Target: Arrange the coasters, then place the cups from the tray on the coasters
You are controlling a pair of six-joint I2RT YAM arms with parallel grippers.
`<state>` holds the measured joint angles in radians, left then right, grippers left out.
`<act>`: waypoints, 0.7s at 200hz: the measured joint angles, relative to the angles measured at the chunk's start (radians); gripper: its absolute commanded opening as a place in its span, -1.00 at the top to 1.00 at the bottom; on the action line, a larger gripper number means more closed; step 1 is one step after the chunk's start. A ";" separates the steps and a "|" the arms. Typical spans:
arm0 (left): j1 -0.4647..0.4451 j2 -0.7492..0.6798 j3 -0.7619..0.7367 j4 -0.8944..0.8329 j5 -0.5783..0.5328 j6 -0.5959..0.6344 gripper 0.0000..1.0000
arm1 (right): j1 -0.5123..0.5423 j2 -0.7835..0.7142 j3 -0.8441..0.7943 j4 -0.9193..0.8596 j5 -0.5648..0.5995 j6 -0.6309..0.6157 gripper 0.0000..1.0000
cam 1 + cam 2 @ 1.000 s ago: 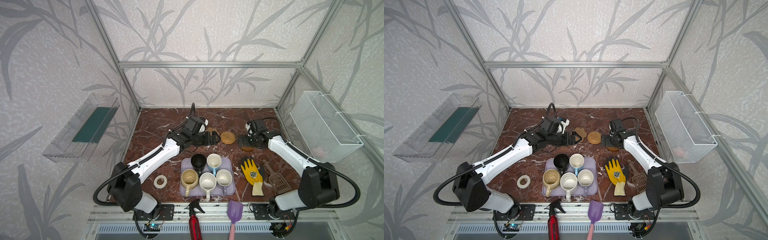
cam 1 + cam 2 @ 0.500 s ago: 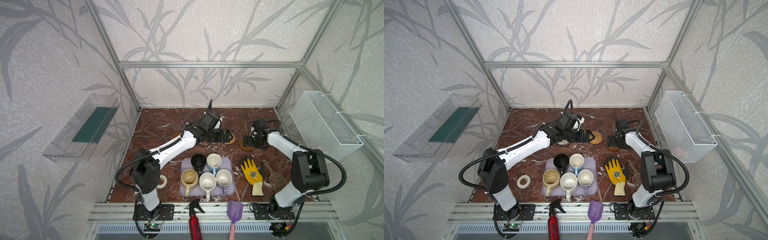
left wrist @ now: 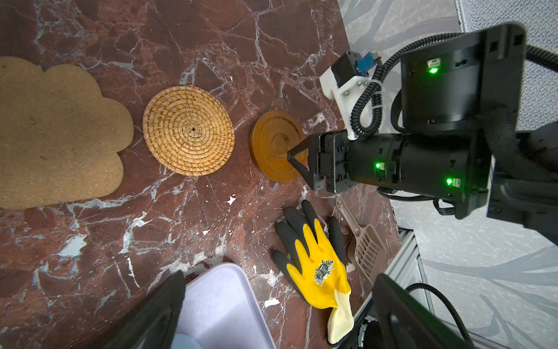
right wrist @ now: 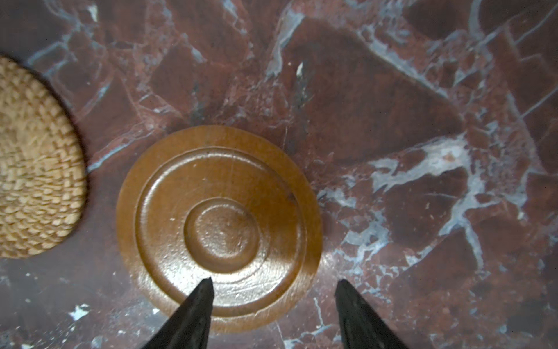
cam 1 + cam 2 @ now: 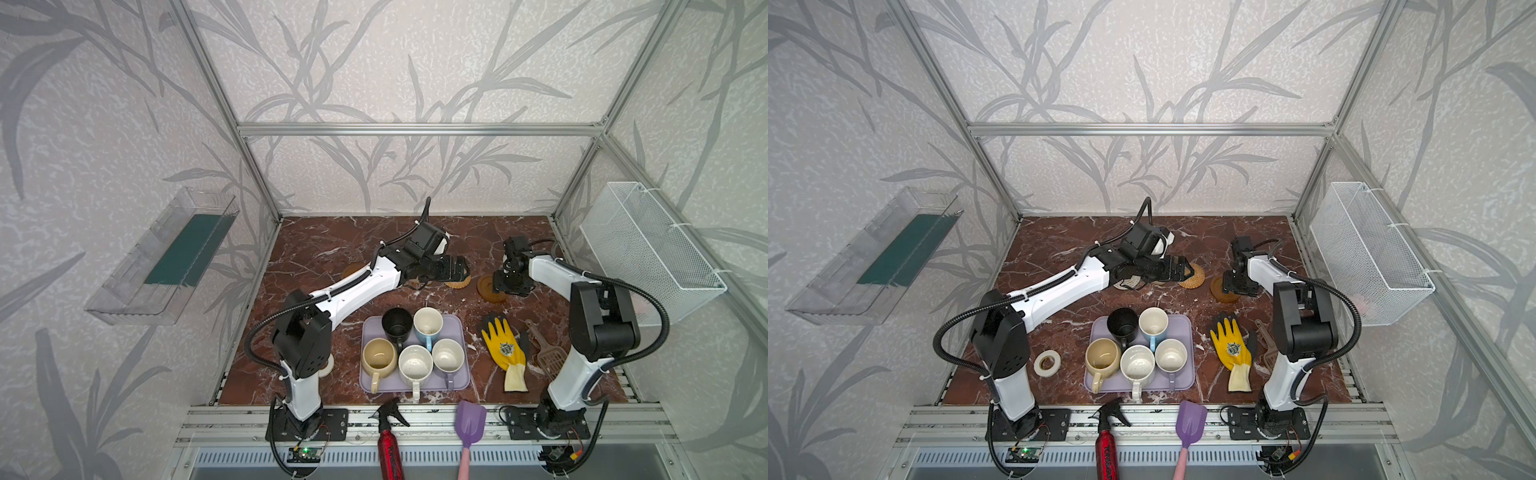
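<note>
Five cups stand on the lavender tray [image 5: 456,322]: black [image 5: 397,324], light blue [image 5: 428,322], beige [image 5: 378,355], white speckled [image 5: 415,363] and lavender-grey [image 5: 448,355]. The coasters lie in a row behind it: a tan flower shape [image 3: 54,133], golden rattan [image 3: 188,130], an amber disc [image 4: 217,223], a whitish woven round [image 5: 1127,284] under the left arm, and a second amber disc [image 5: 351,270]. My right gripper [image 4: 273,282] is open low over the first disc, straddling its rim. The left gripper [image 5: 457,268] hovers open and empty over the rattan round.
A yellow glove [image 5: 505,349] and a brown scoop [image 5: 548,357] lie right of the tray. A white tape roll [image 5: 1047,362] sits at its left. A red spray bottle [image 5: 388,440] and a purple scoop [image 5: 469,419] rest on the front rail. A wire basket [image 5: 648,249] hangs on the right wall.
The left arm has reached to the right along the coaster row, jaws still wide. The right gripper's jaws have narrowed around the amber disc's rim.
</note>
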<state>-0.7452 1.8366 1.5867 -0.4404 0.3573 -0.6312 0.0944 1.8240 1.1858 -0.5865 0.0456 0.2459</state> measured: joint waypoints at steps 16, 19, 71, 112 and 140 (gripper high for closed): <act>0.000 0.000 -0.001 0.005 0.005 -0.001 -0.99 | -0.007 0.008 0.007 -0.006 0.001 -0.005 -0.25; 0.000 0.000 -0.001 0.006 0.005 -0.001 -0.99 | -0.008 0.009 0.009 -0.007 0.001 -0.006 -0.25; 0.000 0.000 -0.001 0.017 0.014 -0.005 -0.99 | -0.020 0.033 0.036 -0.010 -0.001 -0.009 -0.20; 0.000 0.000 -0.001 0.030 0.018 -0.015 -0.99 | -0.020 0.062 0.048 -0.012 -0.001 -0.010 -0.13; 0.000 0.000 -0.006 0.034 0.018 -0.016 -0.99 | -0.020 0.072 0.050 -0.013 -0.002 -0.009 -0.13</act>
<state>-0.7452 1.8366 1.5803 -0.4065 0.3752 -0.6472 0.0746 1.8957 1.2358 -0.5995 0.0441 0.2367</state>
